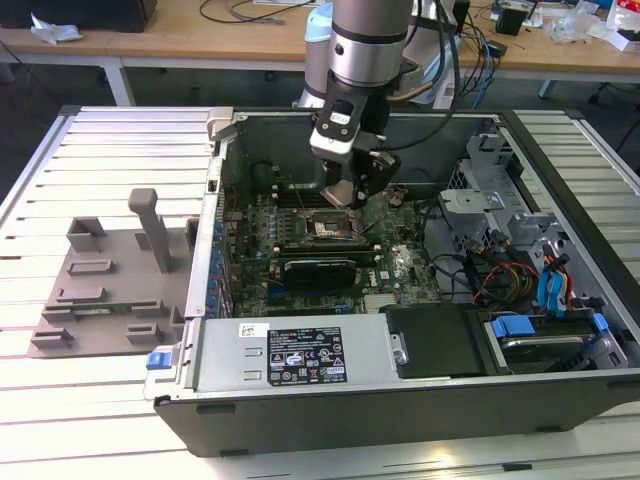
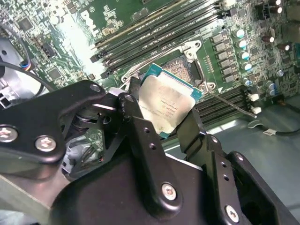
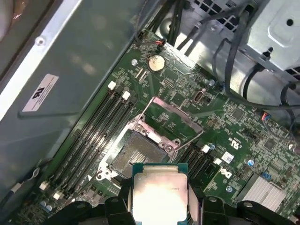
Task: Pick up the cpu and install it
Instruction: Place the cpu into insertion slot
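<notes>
Cpu (image 2: 166,105) is held on two opposite edges between the black fingers (image 2: 140,136) of the gripper (image 2: 161,119); the jaws are closed just to the width of the chip. It hangs near above the open socket (image 3: 136,152) on the motherboard (image 3: 243,131), not yet seated in it.

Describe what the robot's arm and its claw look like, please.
The arm is a thick silver-grey tube with a dark band and a pale blue joint cap. Black cables run down beside it. The gripper at its end is matte black, built of flat, angular linkage bars joined by silvery screws, narrowing to two slim fingers.
</notes>
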Controlling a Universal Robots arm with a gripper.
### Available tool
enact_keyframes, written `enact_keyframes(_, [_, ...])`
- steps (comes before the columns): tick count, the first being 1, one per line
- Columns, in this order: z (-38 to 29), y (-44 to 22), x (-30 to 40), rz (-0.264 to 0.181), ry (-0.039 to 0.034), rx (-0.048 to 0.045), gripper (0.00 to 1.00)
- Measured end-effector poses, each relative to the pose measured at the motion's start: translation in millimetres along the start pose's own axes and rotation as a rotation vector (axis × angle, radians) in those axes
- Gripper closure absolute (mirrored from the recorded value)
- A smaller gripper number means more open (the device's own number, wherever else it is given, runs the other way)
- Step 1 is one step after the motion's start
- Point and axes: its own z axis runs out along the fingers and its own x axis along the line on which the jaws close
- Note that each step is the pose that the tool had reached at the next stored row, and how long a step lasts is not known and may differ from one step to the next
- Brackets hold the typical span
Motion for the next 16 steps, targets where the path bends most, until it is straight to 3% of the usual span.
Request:
enact_keyframes(5, [0.2, 0.0, 0.0, 0.083, 0.0020, 0.0013, 0.45])
enact_keyframes(16, [0.4, 0.0, 0.0, 0.215, 0.0049, 0.0033, 0.45])
